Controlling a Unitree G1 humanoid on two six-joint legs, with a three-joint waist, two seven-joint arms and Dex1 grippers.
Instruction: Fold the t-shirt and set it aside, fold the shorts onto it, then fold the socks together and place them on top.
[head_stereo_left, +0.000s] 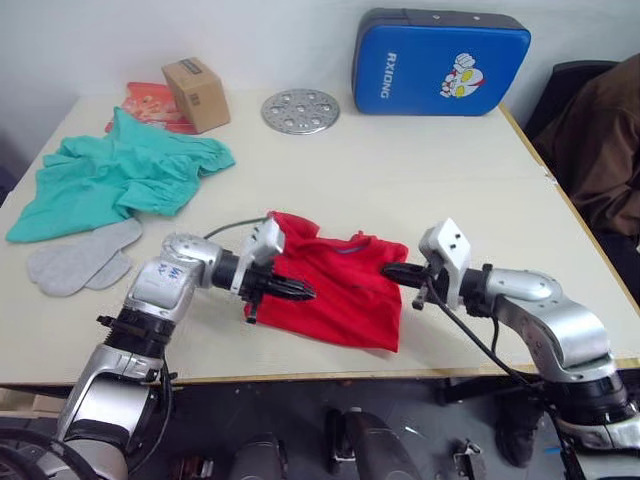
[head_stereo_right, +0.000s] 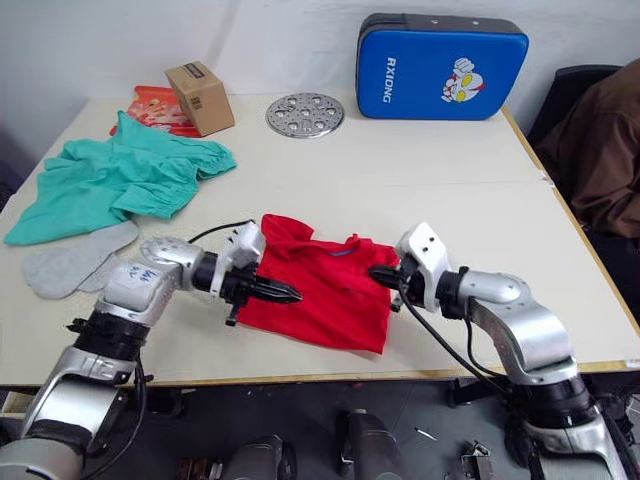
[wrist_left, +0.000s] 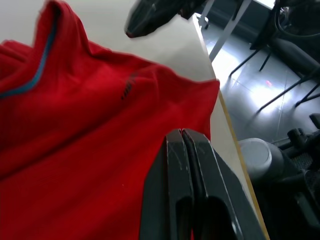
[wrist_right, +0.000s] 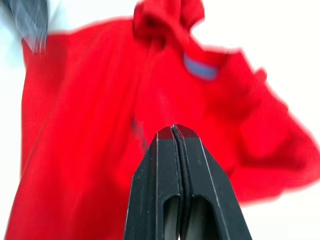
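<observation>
The bright red folded cloth t-shirt (head_stereo_left: 345, 285) lies between the left gripper (head_stereo_left: 303, 291) at 9 o'clock and the right gripper (head_stereo_left: 392, 271) at 3 o'clock, both with fingers pressed together on nothing.

Both arms: silver-grey rounded metal shells with black joints. White angular wrist blocks behind each black two-fingered pincer, left pincer (head_stereo_left: 304, 291), right pincer (head_stereo_left: 392, 272). Thin black cables loop along forearms. Blue handwritten marks on left forearm shell.
</observation>
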